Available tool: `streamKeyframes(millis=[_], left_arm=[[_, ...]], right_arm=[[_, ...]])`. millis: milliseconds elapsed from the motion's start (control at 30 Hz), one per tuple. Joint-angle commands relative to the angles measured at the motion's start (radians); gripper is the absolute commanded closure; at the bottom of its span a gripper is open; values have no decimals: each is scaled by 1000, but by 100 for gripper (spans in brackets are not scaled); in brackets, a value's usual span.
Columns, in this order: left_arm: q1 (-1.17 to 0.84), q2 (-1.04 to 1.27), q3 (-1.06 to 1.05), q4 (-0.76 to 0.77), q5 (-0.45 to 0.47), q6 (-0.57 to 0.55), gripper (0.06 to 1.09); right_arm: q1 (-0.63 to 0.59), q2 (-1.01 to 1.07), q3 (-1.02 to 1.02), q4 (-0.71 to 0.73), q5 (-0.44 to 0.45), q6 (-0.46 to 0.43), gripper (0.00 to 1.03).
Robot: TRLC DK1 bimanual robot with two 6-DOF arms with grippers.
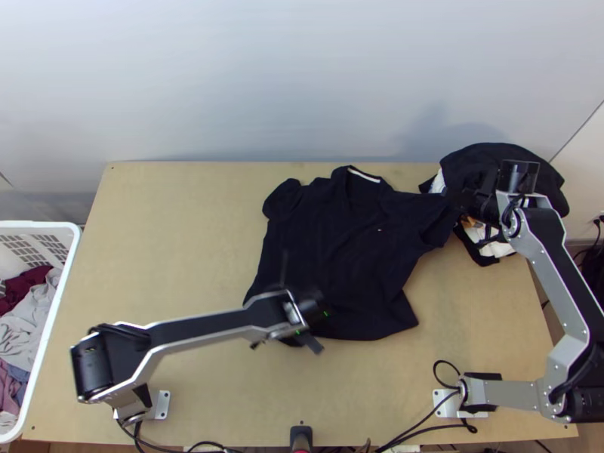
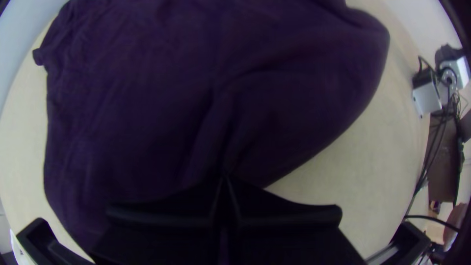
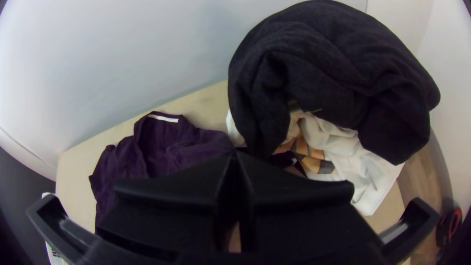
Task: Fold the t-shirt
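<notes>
The dark t-shirt (image 1: 340,249) lies mostly spread, collar toward the wall, one sleeve bunched at its upper left and the lower edge uneven. My left gripper (image 1: 303,311) is over its lower part; in the left wrist view the gripper (image 2: 223,177) is shut, and a ridge of the shirt (image 2: 216,98) runs into its fingertips. At the sleeve on the right is my right gripper (image 1: 472,202). The right wrist view has this gripper (image 3: 235,153) shut where the sleeve of the shirt (image 3: 167,147) ends; its fingers partly hide the pinched cloth.
A heap of black and white clothes (image 1: 502,170) lies at the table's back right corner, close beside my right gripper. A white basket (image 1: 68,264) with clothes stands left of the table (image 1: 174,249). The wall rises behind the back edge.
</notes>
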Motion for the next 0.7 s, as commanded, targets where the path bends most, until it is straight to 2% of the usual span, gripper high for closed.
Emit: streamKeyframes(millis=[0,400,500,667], left_arm=[[154,-156,-11,-1,-11,30,104],[491,-459,40,-66,-5,31,104],[562,-497,64,-86,2,62,104],[688,-545,139,-152,72,97,104]], right_arm=[[-2,-47,-4,-12,1,16,100],[-16,-192,41,-62,2,50,100],[-14,-230,71,-92,5,52,100],[-2,-284,134,-167,8,59,100]])
